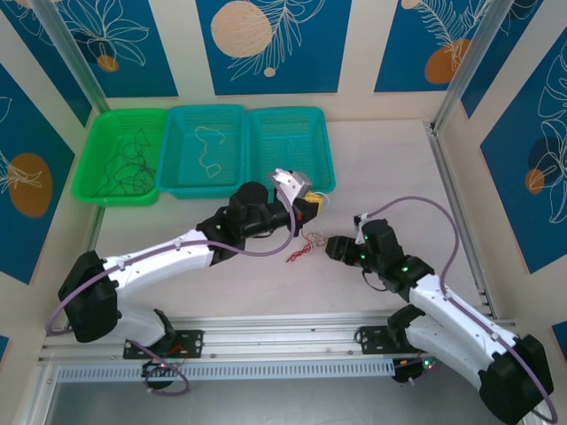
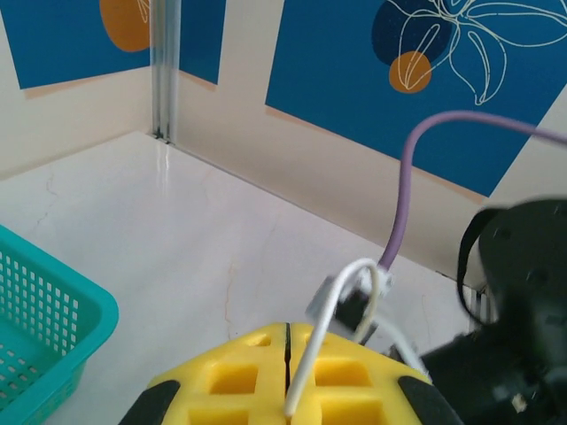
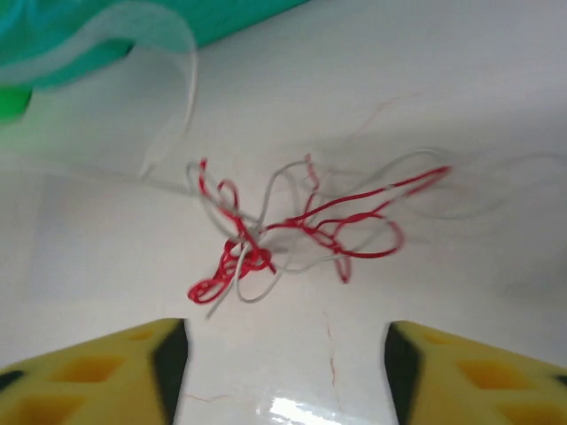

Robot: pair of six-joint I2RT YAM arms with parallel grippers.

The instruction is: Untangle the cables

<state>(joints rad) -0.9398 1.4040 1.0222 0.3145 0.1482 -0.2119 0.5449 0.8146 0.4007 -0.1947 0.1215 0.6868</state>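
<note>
— Left gripper (image 2: pixel 286 341), what state?
— Yellow fingers pressed together. The white cable (image 2: pixel 322 332) is nipped at their seam and arches up just ahead of the tips.
— And the right gripper (image 3: pixel 283 354)?
— Fingers spread wide, holding nothing. The red cable (image 3: pixel 239 261), knotted with pale strands, lies on the table (image 3: pixel 461 106) just ahead, centred between them.

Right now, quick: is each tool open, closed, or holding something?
Left tool: closed, pinching the white cable.
Right tool: open, holding nothing; the red cable lies tangled on the table ahead of it.
</note>
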